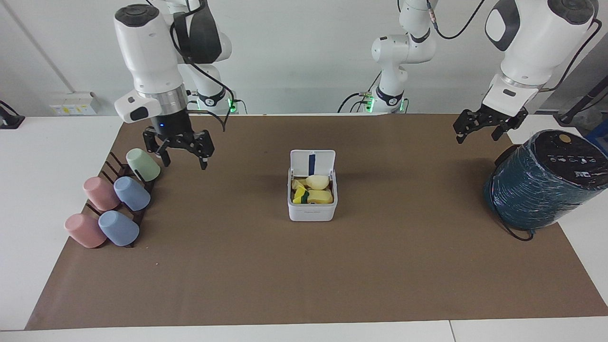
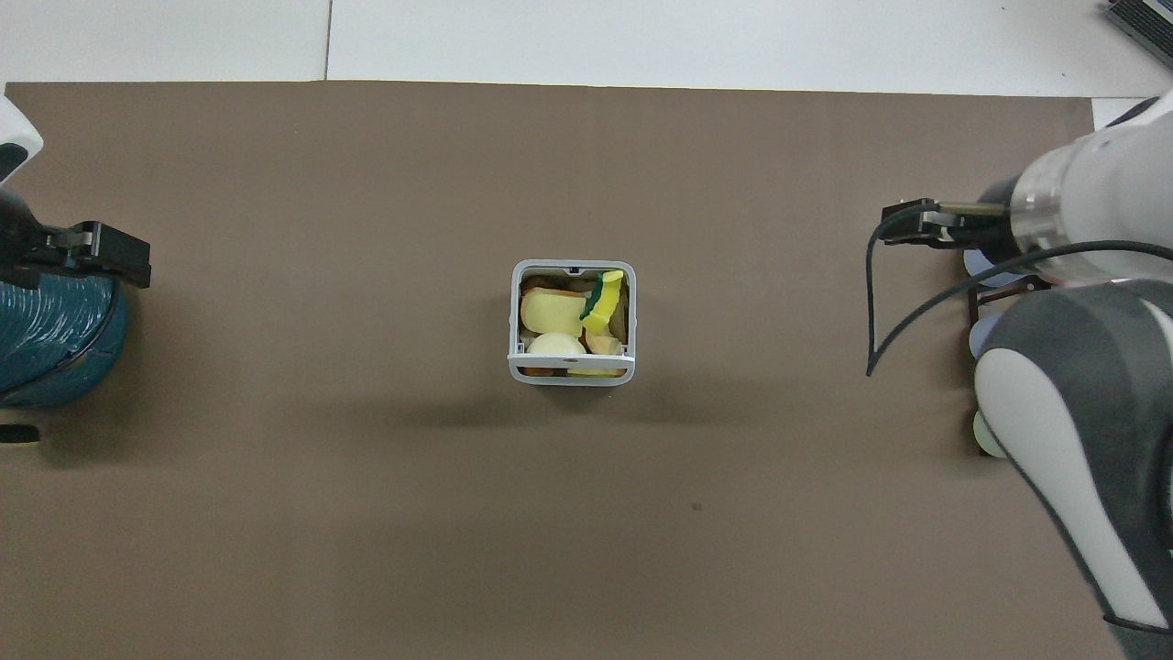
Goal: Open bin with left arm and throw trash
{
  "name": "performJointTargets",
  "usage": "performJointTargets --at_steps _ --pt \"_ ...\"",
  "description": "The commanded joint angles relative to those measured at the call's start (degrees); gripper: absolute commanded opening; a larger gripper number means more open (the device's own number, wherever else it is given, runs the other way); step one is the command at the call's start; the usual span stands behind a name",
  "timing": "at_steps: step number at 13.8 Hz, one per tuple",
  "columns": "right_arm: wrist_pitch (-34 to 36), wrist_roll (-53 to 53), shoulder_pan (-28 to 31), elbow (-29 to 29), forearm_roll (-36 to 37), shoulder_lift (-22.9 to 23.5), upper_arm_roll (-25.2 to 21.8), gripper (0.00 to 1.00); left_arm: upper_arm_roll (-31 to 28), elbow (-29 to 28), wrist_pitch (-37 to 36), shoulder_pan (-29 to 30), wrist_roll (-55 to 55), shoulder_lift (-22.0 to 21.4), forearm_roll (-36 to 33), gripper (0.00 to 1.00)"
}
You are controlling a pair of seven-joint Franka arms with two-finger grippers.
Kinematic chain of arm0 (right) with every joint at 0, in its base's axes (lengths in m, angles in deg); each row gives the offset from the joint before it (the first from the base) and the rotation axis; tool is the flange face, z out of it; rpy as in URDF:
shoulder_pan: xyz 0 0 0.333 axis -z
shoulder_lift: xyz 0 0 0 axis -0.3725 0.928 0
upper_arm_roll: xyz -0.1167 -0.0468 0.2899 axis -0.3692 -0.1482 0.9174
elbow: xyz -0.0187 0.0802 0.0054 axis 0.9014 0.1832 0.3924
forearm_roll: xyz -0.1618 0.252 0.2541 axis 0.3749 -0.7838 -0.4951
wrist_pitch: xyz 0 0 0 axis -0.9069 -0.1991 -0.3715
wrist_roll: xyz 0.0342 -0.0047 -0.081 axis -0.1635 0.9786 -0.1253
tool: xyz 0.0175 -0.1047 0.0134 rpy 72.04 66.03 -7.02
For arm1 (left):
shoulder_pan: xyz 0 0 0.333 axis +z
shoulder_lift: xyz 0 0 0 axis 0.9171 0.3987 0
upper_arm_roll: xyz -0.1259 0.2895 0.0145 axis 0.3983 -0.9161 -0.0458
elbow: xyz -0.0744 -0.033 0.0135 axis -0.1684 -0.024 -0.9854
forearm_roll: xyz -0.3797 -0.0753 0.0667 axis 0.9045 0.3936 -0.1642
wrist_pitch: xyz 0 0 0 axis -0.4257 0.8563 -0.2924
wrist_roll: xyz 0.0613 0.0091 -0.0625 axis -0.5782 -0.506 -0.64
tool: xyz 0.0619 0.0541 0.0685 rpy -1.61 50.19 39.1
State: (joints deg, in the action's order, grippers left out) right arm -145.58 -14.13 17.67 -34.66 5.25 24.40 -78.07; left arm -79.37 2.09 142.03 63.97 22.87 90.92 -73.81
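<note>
A: Start at the right arm's end of the table. What is there?

B: Five pastel cups lie on their sides on a dark rack at the edge of the brown mat. The green cup is the one nearest the robots.

A: Right gripper?

B: The right gripper hangs in the air over the mat, a little short of the rack. Its fingers stand apart with nothing between them.

A: The bin?

B: The bin stands in the middle of the mat, well apart from both grippers. Its lid is open and upright on the side nearer the robots, and a blue strip shows on its inner face.

A: And the trash?

B: The trash is in the bin. A cream-white lump lies nearest the lid, with pale yellow and bright yellow pieces beside it. One scrap shows a dark green edge.

A: Left arm's end?

B: The left gripper is raised over the mat's edge near the dark teal drum. Its fingers are spread and hold nothing. The drum sits half on the mat, tilted.
</note>
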Motion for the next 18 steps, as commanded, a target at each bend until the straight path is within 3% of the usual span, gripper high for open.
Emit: performJointTargets --at_steps 1,4,7,12,15,18 --pt "11.0 6.5 3.8 4.5 -0.9 -1.0 0.9 1.0 0.4 -1.9 0.2 0.4 0.0 -1.6 -1.2 1.0" --pt "14.8 7.9 4.6 4.7 -1.2 -2.3 -0.4 1.0 0.4 -1.9 0.2 0.4 0.0 -1.6 -1.2 1.0" --pt "15.5 7.9 -1.3 4.6 -1.3 -2.6 -7.2 1.0 0.3 -1.9 0.2 0.4 0.0 -1.6 -1.2 1.0" --pt "15.6 7.1 -1.5 4.4 -2.2 -2.8 -7.1 1.0 0.3 -1.9 0.2 0.4 0.0 -1.6 -1.2 1.0" --pt "19.6 7.9 -0.7 5.0 -6.1 -2.8 -7.4 1.0 0.3 -1.8 0.6 0.4 0.1 -1.6 -1.2 1.0" --pt "22.5 9.4 -1.3 5.7 -2.2 -2.9 -6.9 1.0 0.5 -1.8 0.7 0.2 -0.2 -1.6 -0.2 1.0"
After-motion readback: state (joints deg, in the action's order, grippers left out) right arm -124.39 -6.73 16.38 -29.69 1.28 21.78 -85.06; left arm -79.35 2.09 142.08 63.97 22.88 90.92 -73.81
